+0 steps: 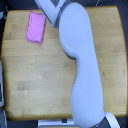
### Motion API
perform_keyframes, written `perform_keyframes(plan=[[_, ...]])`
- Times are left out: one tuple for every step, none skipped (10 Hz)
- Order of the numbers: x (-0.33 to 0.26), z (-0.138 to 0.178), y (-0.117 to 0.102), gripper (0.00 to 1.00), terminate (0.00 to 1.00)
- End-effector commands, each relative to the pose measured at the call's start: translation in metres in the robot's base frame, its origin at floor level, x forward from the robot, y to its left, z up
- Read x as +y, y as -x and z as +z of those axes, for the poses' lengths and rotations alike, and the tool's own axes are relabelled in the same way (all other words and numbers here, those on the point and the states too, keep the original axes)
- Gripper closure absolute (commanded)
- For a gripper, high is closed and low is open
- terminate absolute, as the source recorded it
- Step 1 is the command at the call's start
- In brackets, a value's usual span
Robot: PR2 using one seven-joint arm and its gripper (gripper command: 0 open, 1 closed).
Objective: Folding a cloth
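Note:
The pink-magenta cloth (pixel 36 27) lies flat on the wooden table (pixel 35 75) near its far left corner, as a narrow upright rectangle. My big white arm (pixel 82 65) rises from the bottom edge, bends near the top, and its forearm (pixel 48 7) runs up-left to the top edge, just right of the cloth's upper corner. The gripper's fingers do not show; they are past the top edge or hidden by the arm. Nothing is touching the cloth that I can see.
The arm covers the middle-right of the table from bottom to top. A light grey object (pixel 2 87) stands off the table's left edge. The table's rounded edges show at the left and right.

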Motion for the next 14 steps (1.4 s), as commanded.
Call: perform_keyframes(plan=[[-0.131,-0.004,0.02,0.0,0.0],[-0.16,0.002,0.027,0.0,0.0],[-0.169,0.003,0.029,0.0,0.0],[-0.185,0.005,0.031,0.0,0.0],[-0.203,0.006,0.037,0.0,0.0],[-0.232,0.005,0.044,0.0,0.0],[-0.243,0.005,0.047,0.0,0.0],[-0.261,0.005,0.05,0.0,0.0],[-0.275,0.005,0.053,0.0,0.0],[-0.283,0.004,0.055,0.0,0.0],[-0.294,0.004,0.061,0.0,0.0],[-0.305,0.002,0.066,0.0,0.0],[-0.32,0.002,0.071,0.0,0.0],[-0.328,0.005,0.075,0.0,0.0]])
